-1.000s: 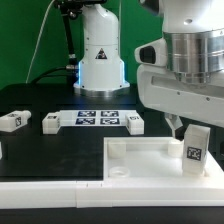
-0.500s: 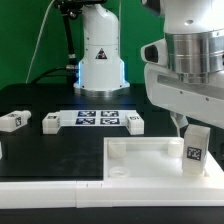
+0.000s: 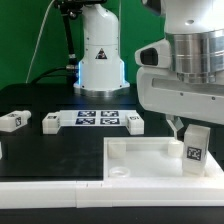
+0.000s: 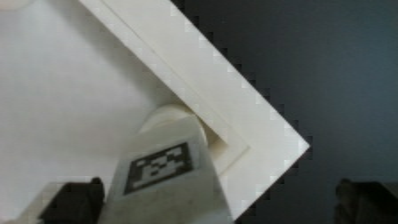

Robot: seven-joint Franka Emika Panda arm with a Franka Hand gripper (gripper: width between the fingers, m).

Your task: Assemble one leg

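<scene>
The black counter (image 3: 60, 155) carries everything. On it, the largest thing is the Panda arm: its white base (image 3: 100, 60) stands well beyond the white tray-like panel (image 3: 140, 148), and its thick wrist housing (image 3: 185, 70) hangs directly above the panel's end on the exterior view's right.

The panel lies flat on the near part of the counter. It has a raised rim and a round socket (image 3: 118, 172) at its near corner on the exterior view's left.

Beyond the panel, toward the arm's base, the marker board (image 3: 90, 120) lies flat with its two rows of tags facing up. A spare leg (image 3: 52, 122) lies at one end of that board and another spare leg (image 3: 135, 123) at the other, the latter being the closer to the panel. A third spare leg (image 3: 12, 122) lies farther from the panel, on the exterior view's left.

The leg (image 3: 195, 150) stands upright inside the panel, just within the rim by a corner, as the wrist view confirms. Its black-and-white tag faces outward.

The end effector (image 4: 217, 205) is over the panel with the leg between its dark fingertips (image 4: 71, 203). The fingertips are spread wide. One is close beside the leg and the other well apart from it, so nothing is pinched.
</scene>
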